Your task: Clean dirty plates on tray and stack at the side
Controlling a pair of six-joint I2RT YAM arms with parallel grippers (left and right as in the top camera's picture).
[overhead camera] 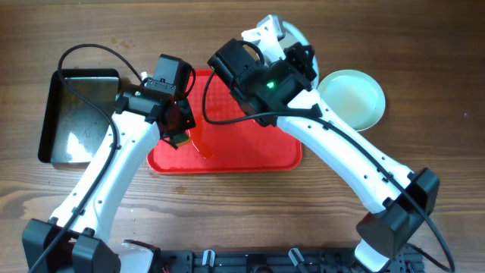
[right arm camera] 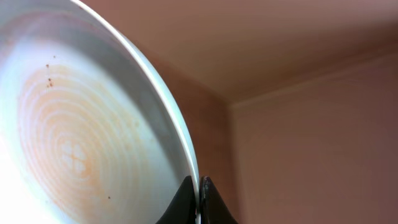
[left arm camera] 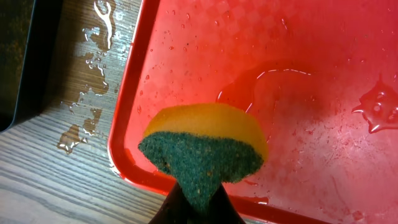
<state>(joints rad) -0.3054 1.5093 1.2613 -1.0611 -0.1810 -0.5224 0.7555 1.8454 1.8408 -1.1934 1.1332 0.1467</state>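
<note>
Recorded a wooden bench (overhead camera: 424, 45) carrying a red tray (overhead camera: 254, 148) at centre. Noted a black pan (overhead camera: 76, 114) to the left of the tray, apart from it, with a strip of bare wood between. Noted open wood along the far edge and at the right end of the bench.

Logged a second plate (overhead camera: 351, 98) lying flat on the bench to the right of the tray, near its rim but not touching.

Found the right claw (right arm camera: 200, 198) pinched fully shut on the rim of the held plate (right arm camera: 81, 124). Observed that plate raised and turned on edge, past the far right corner of the tray and largely hidden by the arm in the overhead view. Marked pale brown ring-shaped smears and a few dark specks on its face.

Found the left claw (left arm camera: 196, 202) closed tight on a sponge (left arm camera: 205, 146), yellow layer above green scouring layer, positioned over the tray's left rim. Could not tell whether the sponge touched the tray.

Noted pooled water (left arm camera: 261, 81) and scattered drops on the tray floor. Noted more wet patches on the wood between tray and pan.
</note>
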